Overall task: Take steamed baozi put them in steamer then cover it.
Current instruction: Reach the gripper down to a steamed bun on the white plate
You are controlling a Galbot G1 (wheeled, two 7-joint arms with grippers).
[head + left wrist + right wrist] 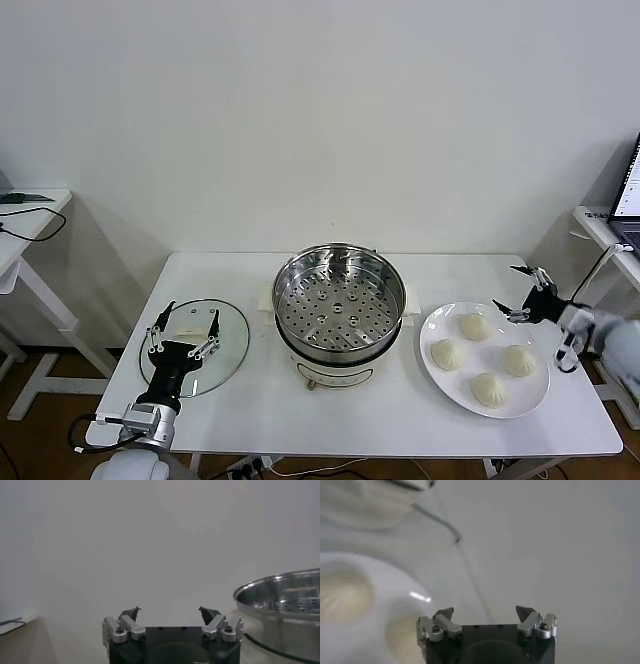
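The steamer (340, 310) stands open in the middle of the table, its perforated tray empty; its steel rim (285, 592) also shows in the left wrist view. Several steamed baozi (473, 326) lie on a white plate (495, 345) to the right, two showing blurred (342, 592) in the right wrist view. The cover (232, 345), clear glass with a white handle, lies flat on the table at the left. My left gripper (192, 314) (169, 610) hovers open over the cover's handle. My right gripper (507, 287) (484, 611) is open and empty, above the plate's far right rim.
A grey power cord (440, 522) runs from the steamer's cream base (335, 377) to the back edge of the table. Side tables stand at the far left (30, 215) and far right (605, 225), the right one carrying a laptop (630, 190).
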